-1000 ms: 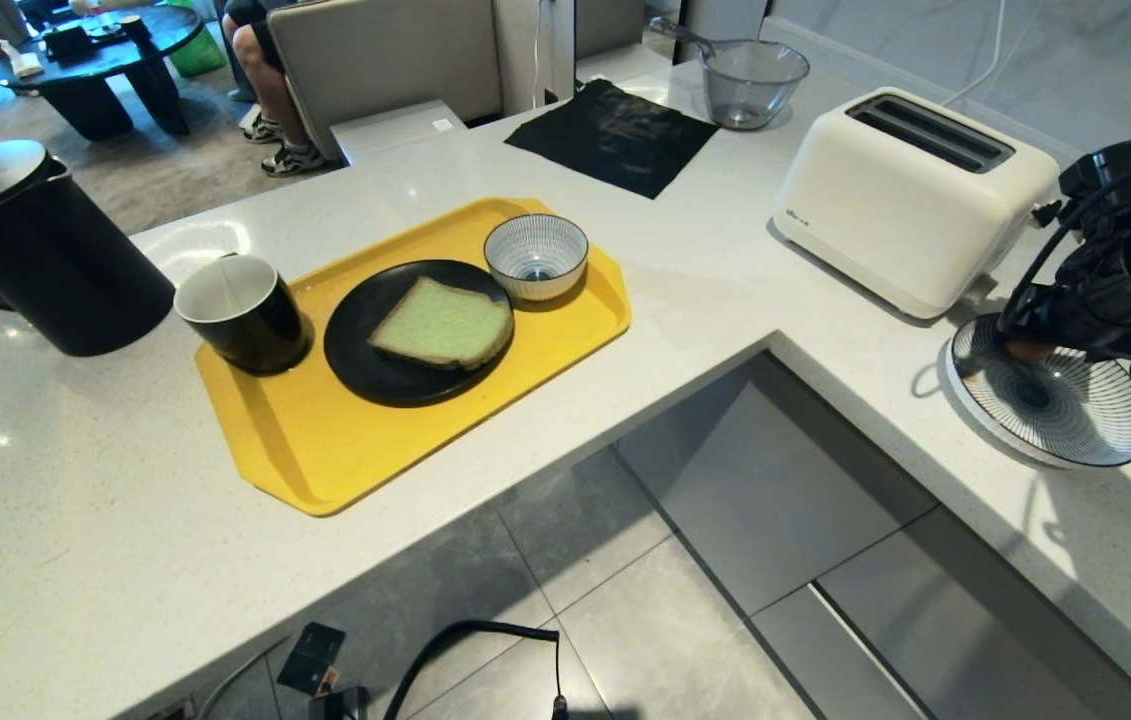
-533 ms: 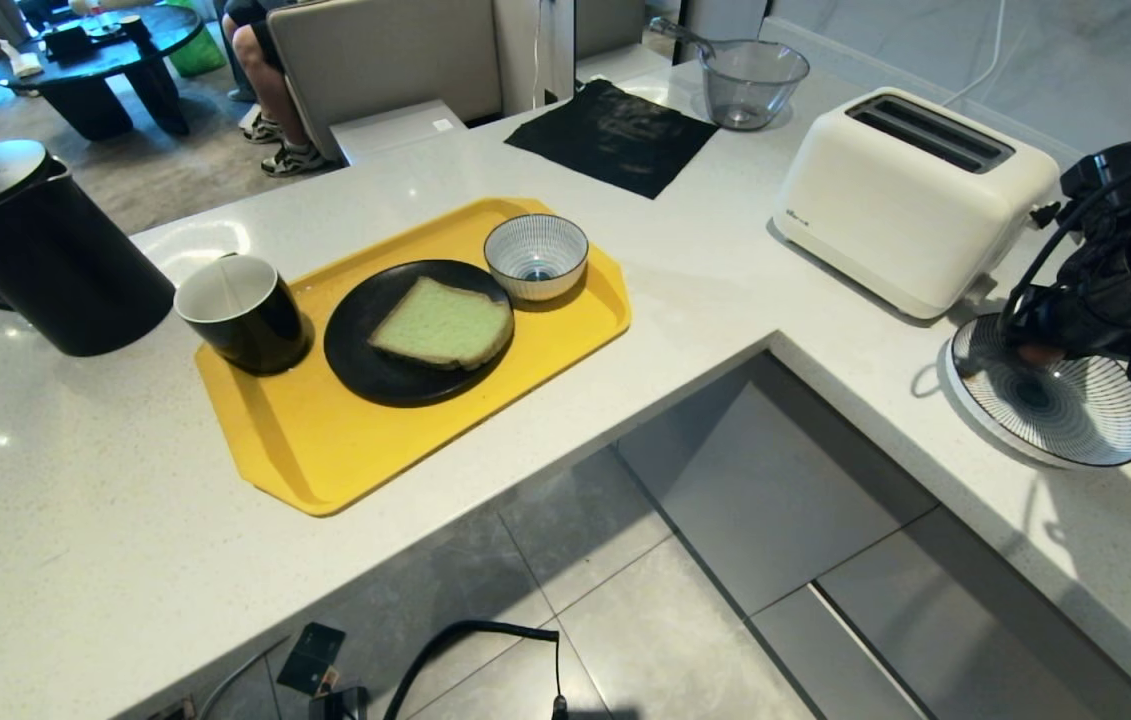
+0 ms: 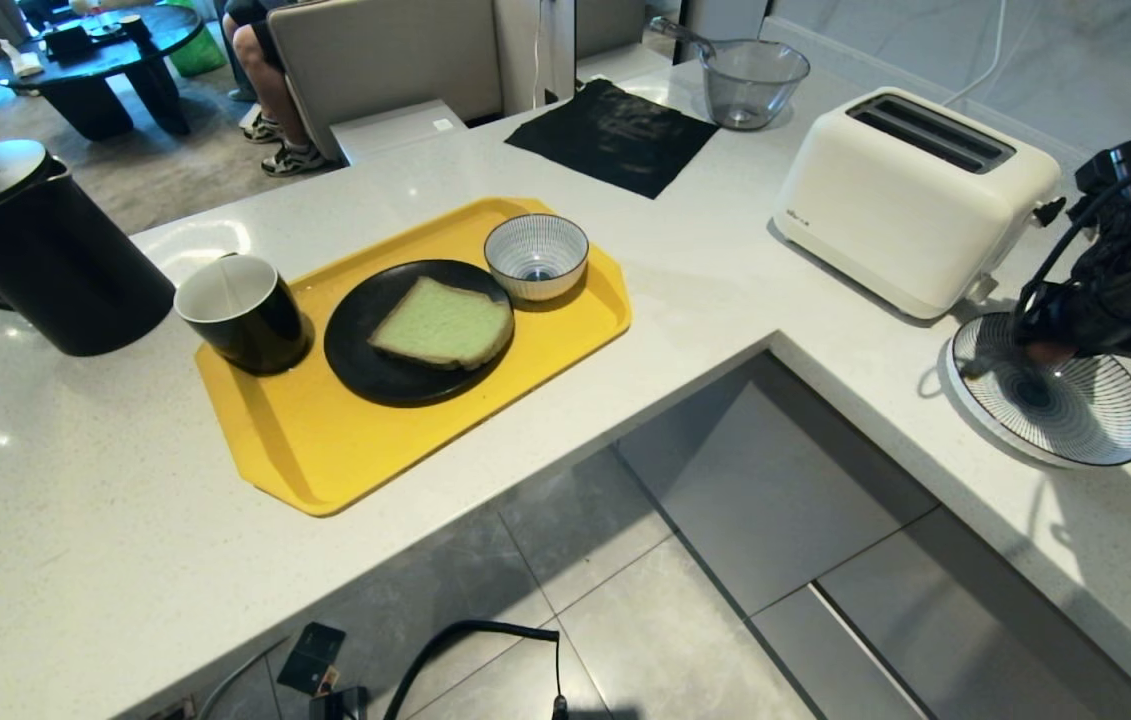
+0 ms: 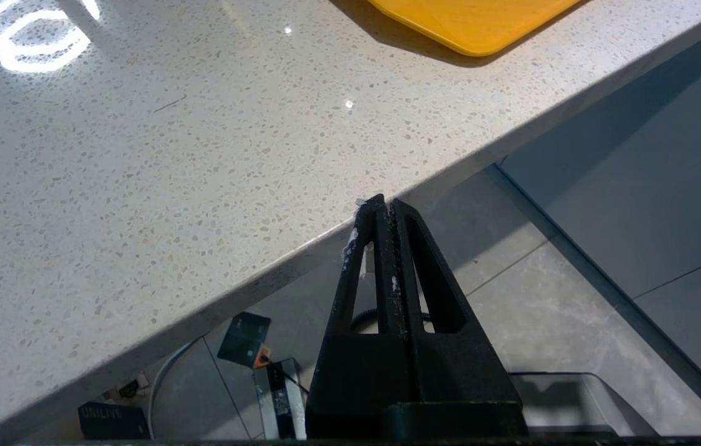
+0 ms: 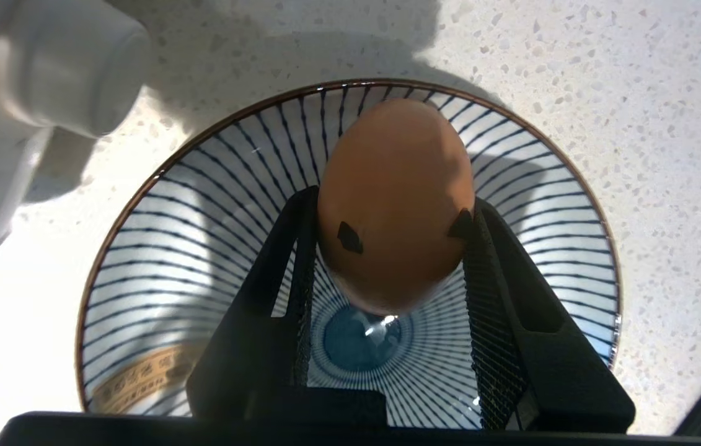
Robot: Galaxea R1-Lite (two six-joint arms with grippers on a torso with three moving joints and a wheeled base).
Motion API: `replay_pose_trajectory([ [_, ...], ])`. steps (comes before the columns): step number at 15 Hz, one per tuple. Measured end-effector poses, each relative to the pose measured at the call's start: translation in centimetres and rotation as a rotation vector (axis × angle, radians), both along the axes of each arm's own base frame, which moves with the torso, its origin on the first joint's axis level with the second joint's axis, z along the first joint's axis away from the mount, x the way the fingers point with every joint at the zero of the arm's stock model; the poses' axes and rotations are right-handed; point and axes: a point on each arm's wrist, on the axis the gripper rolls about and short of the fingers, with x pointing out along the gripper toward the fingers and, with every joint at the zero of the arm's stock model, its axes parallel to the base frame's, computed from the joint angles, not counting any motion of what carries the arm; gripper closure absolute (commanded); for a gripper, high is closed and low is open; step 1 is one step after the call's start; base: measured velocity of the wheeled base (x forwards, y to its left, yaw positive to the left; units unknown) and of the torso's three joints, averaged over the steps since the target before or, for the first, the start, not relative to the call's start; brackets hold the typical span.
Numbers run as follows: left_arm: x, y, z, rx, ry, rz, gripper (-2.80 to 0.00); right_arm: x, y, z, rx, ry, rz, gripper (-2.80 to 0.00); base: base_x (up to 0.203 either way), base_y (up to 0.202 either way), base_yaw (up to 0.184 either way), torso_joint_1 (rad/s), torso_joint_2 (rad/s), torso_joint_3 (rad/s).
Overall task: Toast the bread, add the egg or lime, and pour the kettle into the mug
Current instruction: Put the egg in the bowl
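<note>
My right gripper (image 5: pixel 395 207) is shut on the pinkish egg (image 5: pixel 396 186), which has small black marks, and holds it just above a blue-striped dish (image 5: pixel 201 204). In the head view that gripper (image 3: pixel 1037 348) hangs over the dish (image 3: pixel 1075 425) at the far right, beside the white toaster (image 3: pixel 910 195). The green-crumbed bread (image 3: pixel 443 322) lies on a black plate (image 3: pixel 365 365) on the yellow tray (image 3: pixel 325 450). The black mug (image 3: pixel 243 312) stands on the tray's left end, and the black kettle (image 3: pixel 35 250) is left of it. No lime is in view. My left gripper (image 4: pixel 387 207) is shut and parked below the counter edge.
A small striped bowl (image 3: pixel 535 255) sits on the tray's far corner. A black cloth (image 3: pixel 615 135) and a glass bowl (image 3: pixel 753 80) lie at the back of the counter. The counter is L-shaped with floor in its inner corner. A seated person's legs (image 3: pixel 270 90) show behind.
My right wrist has edged slightly to the right over the striped dish. Nothing else has moved.
</note>
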Motion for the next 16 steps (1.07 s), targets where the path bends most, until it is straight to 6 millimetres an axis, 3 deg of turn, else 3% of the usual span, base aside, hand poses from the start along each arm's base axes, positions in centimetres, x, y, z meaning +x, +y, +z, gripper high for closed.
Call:
replay_pose_trajectory([
  [7, 0.0, 0.0, 0.0, -0.001, 0.0, 0.0, 0.0, -2.5, -0.1, 2.8, -0.019, -0.05, 0.008, 0.0, 0.0, 0.0, 0.0, 0.0, 0.0, 0.0],
  [16, 0.0, 0.0, 0.0, 0.0, 0.0, 0.0, 0.0, -7.1, -2.3, 8.5, -0.188, -0.194, 0.01, 0.0, 0.0, 0.0, 0.0, 0.0, 0.0, 0.0],
])
